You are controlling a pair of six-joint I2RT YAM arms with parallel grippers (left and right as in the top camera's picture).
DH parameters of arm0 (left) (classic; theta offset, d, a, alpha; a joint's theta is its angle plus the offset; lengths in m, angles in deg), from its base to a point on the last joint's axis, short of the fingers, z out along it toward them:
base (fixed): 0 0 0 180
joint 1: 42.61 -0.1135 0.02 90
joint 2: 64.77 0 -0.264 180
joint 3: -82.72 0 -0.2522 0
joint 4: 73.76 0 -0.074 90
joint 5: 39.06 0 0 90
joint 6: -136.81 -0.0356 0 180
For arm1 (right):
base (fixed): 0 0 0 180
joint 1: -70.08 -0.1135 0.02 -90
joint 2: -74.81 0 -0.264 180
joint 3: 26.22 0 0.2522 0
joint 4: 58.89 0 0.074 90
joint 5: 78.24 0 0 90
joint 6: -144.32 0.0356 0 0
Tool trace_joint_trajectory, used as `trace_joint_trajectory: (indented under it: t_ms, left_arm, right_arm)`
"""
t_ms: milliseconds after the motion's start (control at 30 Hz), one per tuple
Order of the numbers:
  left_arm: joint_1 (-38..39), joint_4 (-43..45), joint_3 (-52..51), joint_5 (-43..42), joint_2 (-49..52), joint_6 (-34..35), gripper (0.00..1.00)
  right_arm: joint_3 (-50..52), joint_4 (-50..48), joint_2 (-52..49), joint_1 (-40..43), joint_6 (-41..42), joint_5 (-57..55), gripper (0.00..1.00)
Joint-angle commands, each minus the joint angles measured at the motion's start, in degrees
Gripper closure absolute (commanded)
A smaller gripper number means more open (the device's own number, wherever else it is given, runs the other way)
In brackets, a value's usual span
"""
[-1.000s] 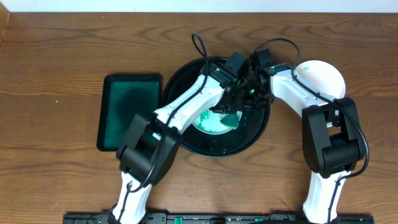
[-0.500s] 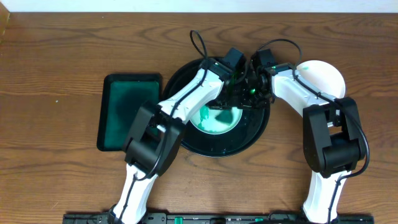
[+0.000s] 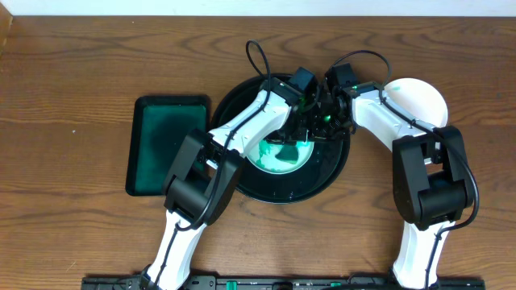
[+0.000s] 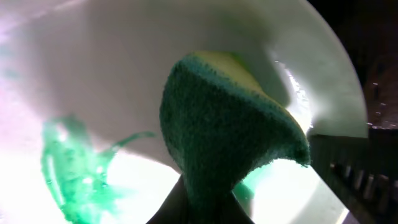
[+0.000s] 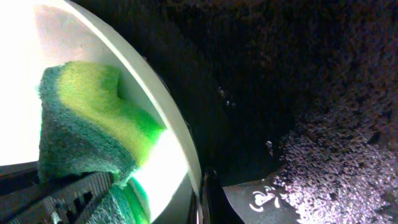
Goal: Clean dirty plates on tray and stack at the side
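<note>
Sliding a bit down and left, the left gripper (image 3: 286, 138) is squeezing the green sponge (image 4: 224, 124) on the dirty plate (image 3: 278, 163) in the black tray (image 3: 322, 181), with green smear (image 4: 68, 168) lying lower left of it, while the right gripper (image 3: 321, 121) is pinching the plate's upper-right rim.

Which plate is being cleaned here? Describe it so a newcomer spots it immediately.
Find the large round glossy black tray mid-table. The small round white plate lies on it, near its middle. Unlike the clean white plate on bare wood to the right, it carries teal-green smears, with a green sponge pressed on it.
</note>
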Motion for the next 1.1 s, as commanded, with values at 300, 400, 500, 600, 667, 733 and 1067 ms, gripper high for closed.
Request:
trace_joint_trajectory:
  t_ms: [300, 400, 500, 600, 667, 733, 1067]
  left_arm:
    - [-6.0, -6.6, -2.9, 24.5, 3.7, 0.2, 0.93]
    - [-7.2, -7.2, -2.9, 24.9, 3.7, 0.2, 0.93]
    - [-7.8, -7.7, -2.9, 27.4, 3.7, 0.2, 0.93]
    - [-7.6, -8.4, -2.8, 30.0, 3.5, 0.2, 0.93]
    - [-7.3, -8.6, -2.8, 30.5, 2.8, 0.2, 0.93]
    - [-7.1, -8.5, -2.8, 30.5, 1.8, 0.4, 0.93]
    - [-6.7, -9.3, -2.8, 33.2, -5.8, 3.2, 0.93]
  right_arm:
    - [1.6, 1.0, -2.1, -1.1, -0.3, -1.8, 0.99]
    - [1.6, 1.1, -2.1, -1.1, -0.3, -1.8, 0.99]
    - [1.6, 1.3, -2.1, -1.1, -0.3, -1.8, 0.99]
    - [1.6, 1.3, -2.1, -1.1, -0.3, -1.9, 0.99]
    - [1.6, 1.3, -2.1, -1.1, -0.3, -1.9, 0.99]
    - [1.6, 1.3, -2.1, -1.1, -0.3, -1.9, 0.99]
    - [1.6, 1.3, -2.1, -1.1, -0.3, -1.9, 0.99]
